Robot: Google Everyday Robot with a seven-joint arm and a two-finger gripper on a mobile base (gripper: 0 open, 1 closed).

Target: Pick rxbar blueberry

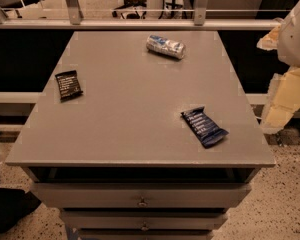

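Gripper hangs right of rxbar blueberry, off the worktop edge, grip open; best to close across the bar's narrow width, pressing low, since a flat wrapper likely slips

On one table lay three items: one dark navy rxbar blueberry, one smaller black wrapper and one silver-and-blue can. Two drawer knobs showed below, and one claw hung at the right edge, beside the table
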